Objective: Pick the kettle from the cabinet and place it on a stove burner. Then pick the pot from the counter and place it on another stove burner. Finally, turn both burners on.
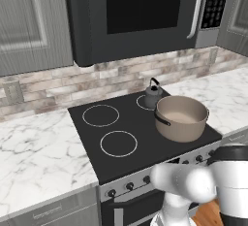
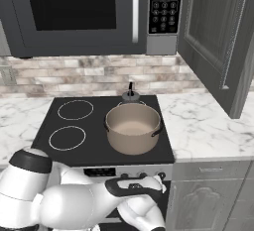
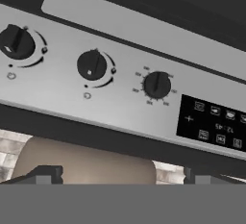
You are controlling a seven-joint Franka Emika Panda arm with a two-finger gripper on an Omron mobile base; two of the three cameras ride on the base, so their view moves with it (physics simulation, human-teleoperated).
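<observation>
The dark grey kettle (image 1: 153, 94) (image 2: 131, 95) stands on the back right burner of the black stovetop (image 1: 92, 135). In front of it the wide tan pot (image 1: 180, 118) (image 2: 133, 127) covers the front right burner. The two left burners (image 1: 100, 115) (image 1: 118, 143) are bare white rings. My gripper (image 3: 122, 175) is open and holds nothing. It hangs low in front of the stove's silver control panel (image 3: 57, 98), facing three black knobs (image 3: 92, 65). The hand view is rolled over, so the pot (image 3: 84, 168) lies at its bottom. The cabinet door (image 2: 218, 36) stands open at the right.
A dark microwave (image 1: 140, 16) hangs above the stove. White marble counter (image 1: 34, 147) (image 2: 208, 126) runs on both sides. A black touch display (image 3: 214, 124) sits in the panel's middle, beside the third knob (image 3: 157, 84). The oven door handle (image 3: 144, 26) runs past the knobs.
</observation>
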